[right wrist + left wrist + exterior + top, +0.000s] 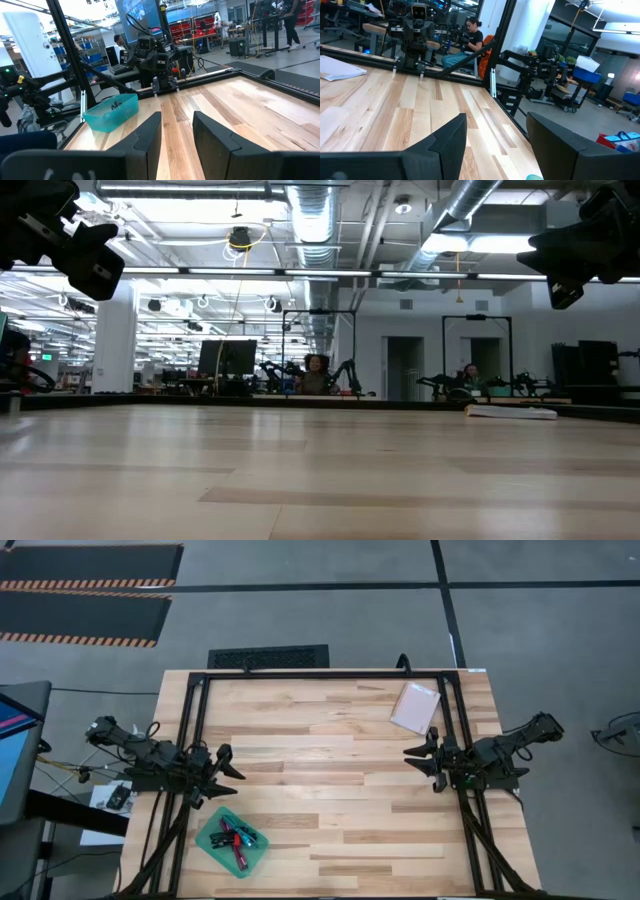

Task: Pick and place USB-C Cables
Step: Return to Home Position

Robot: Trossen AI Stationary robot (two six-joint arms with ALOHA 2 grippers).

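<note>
Worktop (330, 800): pale wood planks, edged by a black frame (195, 730).
USB-C Cables (238, 835): bundled together inside the green bin (210, 840); teal, pink and black strands overlap and are hard to tell apart.
Green bin: on the worktop's left side, near the left tool.
Left tool (228, 772): raised over the worktop's left edge, fingers spread, holding nothing.
Right tool (418, 761): raised over the right edge, facing the left one, fingers parted, holding nothing.
White-pink packet (415, 707): lies flat by the far right corner, well apart from the bin.
Floor (330, 610): grey, with striped mats (85, 580) and a dark grate (267, 657).
Room: open workshop with ceiling ducts (310, 220), other rigs, and a seated person (472, 35) beyond the worktop.
</note>
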